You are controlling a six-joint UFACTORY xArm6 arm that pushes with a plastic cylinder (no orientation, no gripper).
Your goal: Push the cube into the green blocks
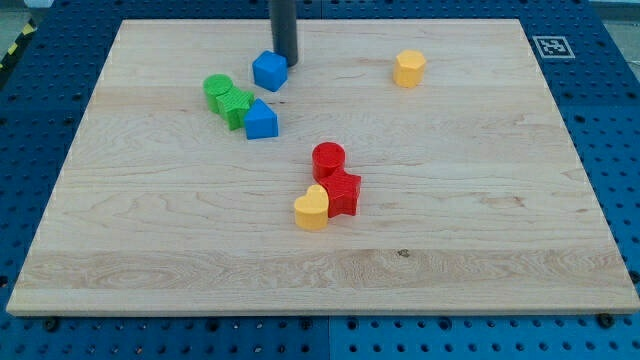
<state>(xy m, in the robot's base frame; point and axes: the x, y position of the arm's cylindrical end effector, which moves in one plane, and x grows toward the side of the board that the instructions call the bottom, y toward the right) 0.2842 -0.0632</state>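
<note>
A blue cube [269,71] sits near the view's top, left of centre. My tip [287,62] stands right against the cube's upper right side. Two green blocks lie to the cube's lower left: a green cylinder [217,89] and a green star-like block [236,106], touching each other. A second blue block [261,120], wedge-shaped, touches the green star's right side. There is a small gap between the cube and the green blocks.
A yellow block [408,69] sits at the view's upper right. Near the centre a red cylinder [328,159], a red star [343,192] and a yellow heart [312,209] cluster together. The wooden board [500,240] ends at blue pegboard.
</note>
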